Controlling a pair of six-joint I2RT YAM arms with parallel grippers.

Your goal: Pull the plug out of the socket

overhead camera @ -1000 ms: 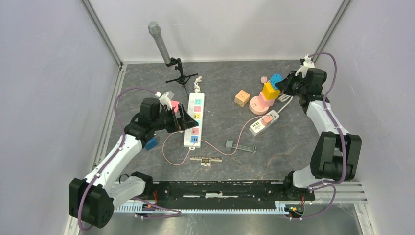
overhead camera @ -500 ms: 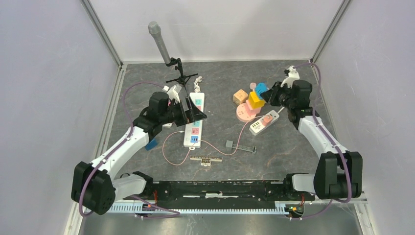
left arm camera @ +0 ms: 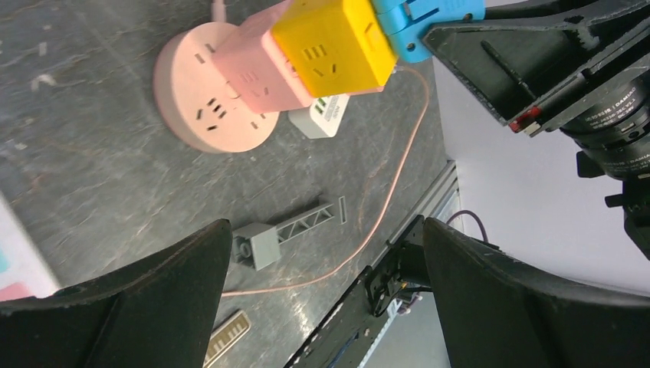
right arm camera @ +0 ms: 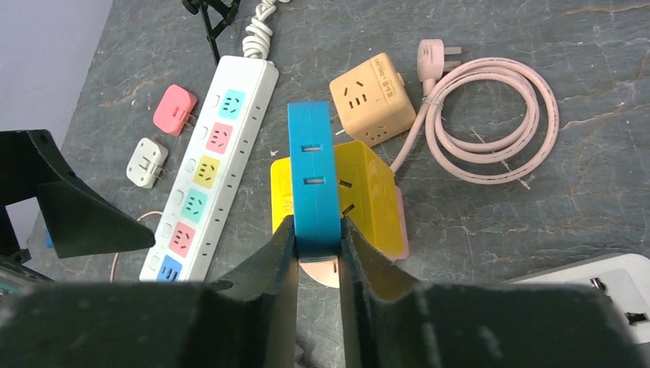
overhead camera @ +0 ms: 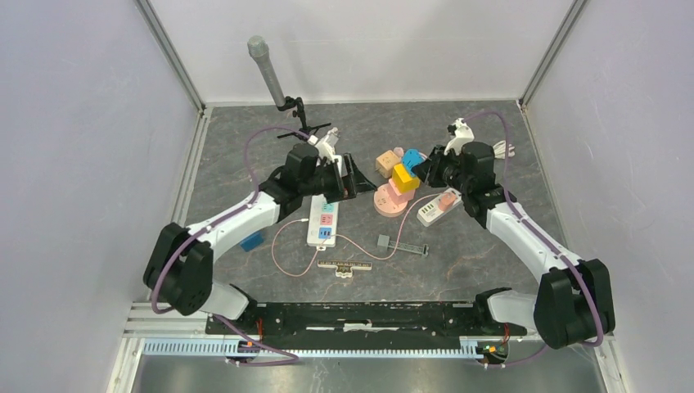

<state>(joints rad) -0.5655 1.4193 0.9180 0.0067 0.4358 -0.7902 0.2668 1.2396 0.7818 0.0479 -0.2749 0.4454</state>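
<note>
A blue plug (right arm camera: 313, 176) tops a stack: yellow cube (right arm camera: 368, 192), pink cube (left arm camera: 257, 65), round pink socket (left arm camera: 211, 88). My right gripper (right arm camera: 318, 238) is shut on the blue plug's sides. In the top view the stack (overhead camera: 403, 177) stands mid-table, leaning toward the right gripper (overhead camera: 421, 168), and its round base (overhead camera: 390, 202) is low by the table. My left gripper (overhead camera: 353, 178) is wide open just left of the stack, touching nothing. In the left wrist view its fingers (left arm camera: 176, 284) frame the grey piece and a pink cord below the socket.
A long white power strip (overhead camera: 324, 201) lies under the left arm, with small pink (right arm camera: 175, 109) and white (right arm camera: 146, 162) plugs beside it. Also here: a beige cube socket (right arm camera: 368, 92) with coiled pink cord (right arm camera: 490, 115), a short white strip (overhead camera: 442, 205), a grey piece (overhead camera: 401, 243), a ruler (overhead camera: 344, 266) and a microphone stand (overhead camera: 270, 74).
The right arm has carried the whole stack leftward from the back right to mid-table. The left arm has swung right toward it, jaws still wide.
</note>
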